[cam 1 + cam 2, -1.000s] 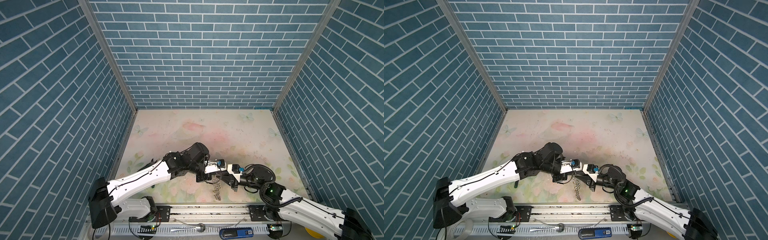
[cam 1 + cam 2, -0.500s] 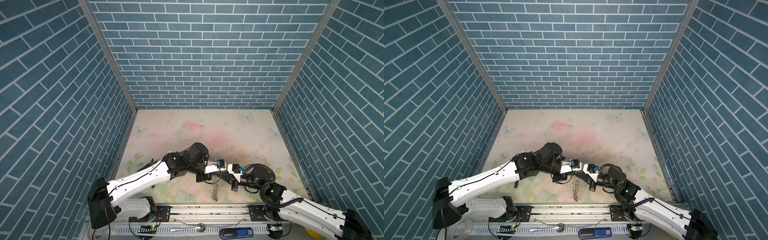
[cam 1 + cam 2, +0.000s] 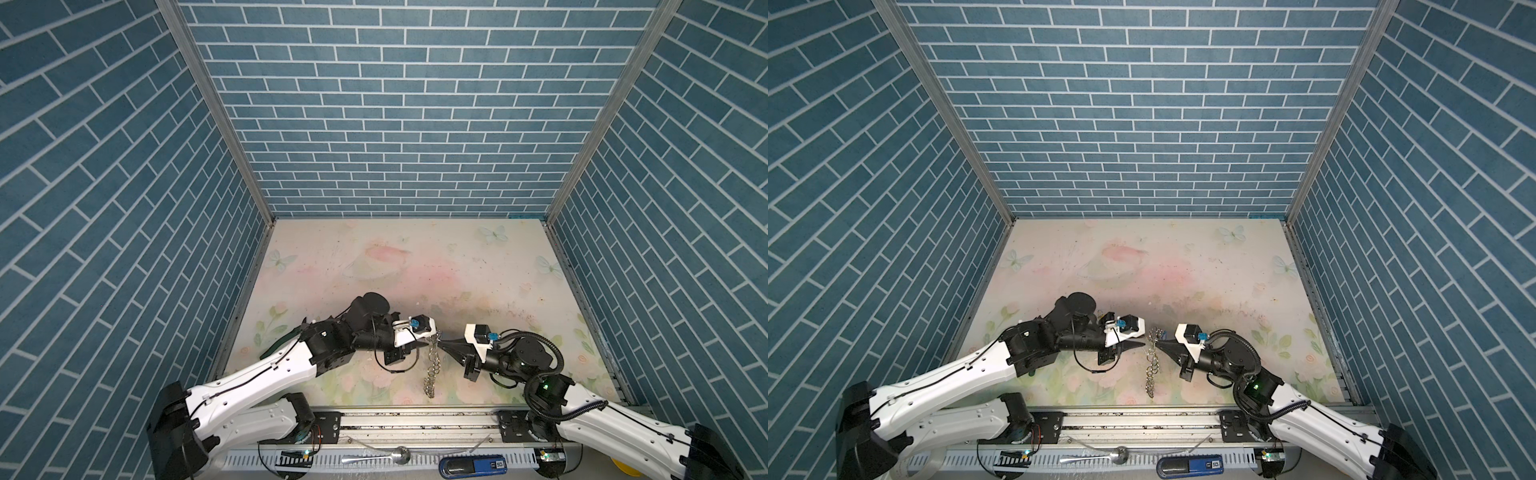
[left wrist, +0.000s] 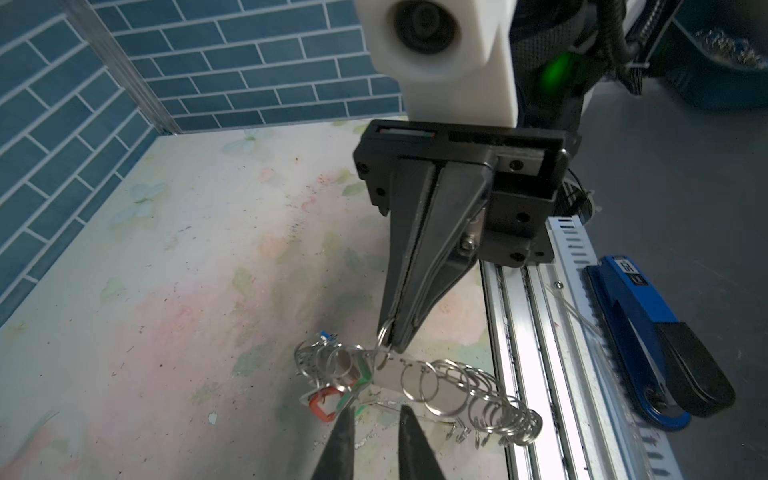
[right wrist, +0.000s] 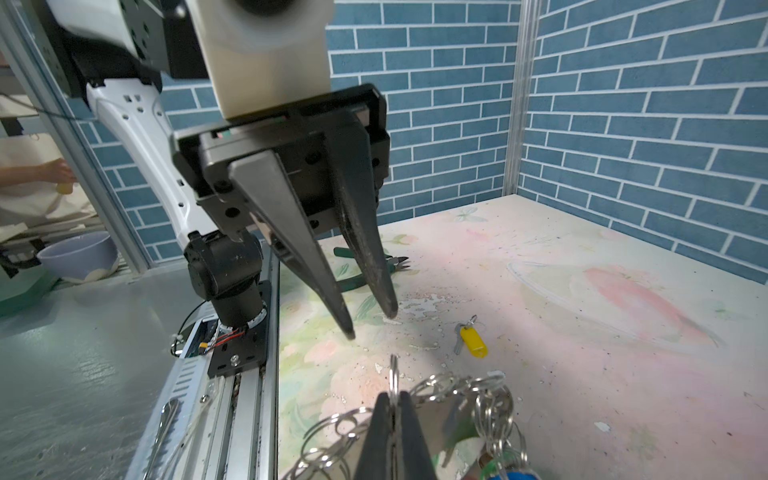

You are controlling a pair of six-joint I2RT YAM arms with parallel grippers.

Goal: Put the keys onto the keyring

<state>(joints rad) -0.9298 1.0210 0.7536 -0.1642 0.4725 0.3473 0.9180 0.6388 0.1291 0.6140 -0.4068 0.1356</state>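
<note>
The keyring (image 3: 431,368) hangs over the near middle of the counter (image 3: 415,266), with one ring pinched in the closed right pincer (image 3: 441,341). Just left of it, the left pincer (image 5: 371,323) is narrowly parted and empty. A yellow-tagged key (image 5: 473,341) lies on the counter.

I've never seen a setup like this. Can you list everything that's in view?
keyring: one, chain of silver rings, pinched by the right gripper over the table's front part.
keys on it: at least three, silver, tags orange-red, green and blue, bunched near that gripper's tip.
loose key: one, silver with yellow tag, lying on the table.
pliers: one, green handles, on the table under the left arm.
spoon: one, silver, in front of the table by the rail.
hand tool: one, blue and black, beside the spoon.
table: one, pale floral.
walls: three, blue brick pattern, around the table.
right gripper: one, black, shut on a ring.
left gripper: one, black, open, empty.
</note>
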